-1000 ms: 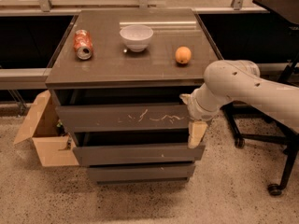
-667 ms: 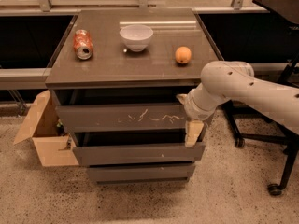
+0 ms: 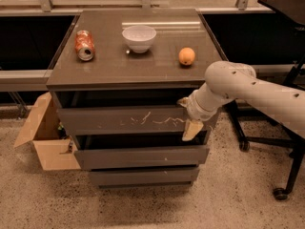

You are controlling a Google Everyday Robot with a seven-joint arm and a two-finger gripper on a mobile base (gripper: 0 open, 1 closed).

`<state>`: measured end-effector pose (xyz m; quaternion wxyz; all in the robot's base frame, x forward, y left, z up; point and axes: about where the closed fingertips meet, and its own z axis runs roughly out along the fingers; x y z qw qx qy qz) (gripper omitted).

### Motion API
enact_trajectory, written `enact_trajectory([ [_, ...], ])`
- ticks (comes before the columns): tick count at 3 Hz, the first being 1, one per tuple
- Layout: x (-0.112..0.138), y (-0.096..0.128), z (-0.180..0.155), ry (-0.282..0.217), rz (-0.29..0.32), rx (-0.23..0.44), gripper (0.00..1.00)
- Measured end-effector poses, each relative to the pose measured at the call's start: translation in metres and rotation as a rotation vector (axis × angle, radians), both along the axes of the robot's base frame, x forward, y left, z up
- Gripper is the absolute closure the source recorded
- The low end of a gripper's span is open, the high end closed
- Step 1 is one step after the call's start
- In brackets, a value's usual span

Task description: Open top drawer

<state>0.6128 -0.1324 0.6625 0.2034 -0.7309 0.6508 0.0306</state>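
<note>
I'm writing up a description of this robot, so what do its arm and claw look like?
The arm is a thick, smooth, off-white tube with rounded joints and small dark dots along its shell; no loose cables show. Its claw, at the right end of the top drawer, is pale tan.

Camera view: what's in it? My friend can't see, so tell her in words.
A white robot arm reaches in from the right, its gripper at the right end of the scratched top drawer of a dark cabinet. On the cabinet sit a soda can, a white bowl and an orange.
</note>
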Motion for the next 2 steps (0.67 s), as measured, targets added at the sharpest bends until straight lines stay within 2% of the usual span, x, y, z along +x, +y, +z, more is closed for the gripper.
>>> enact_trajectory([
  [2,-0.0086,0.0019,0.0064,0.015,0.015,0.029,0.73],
])
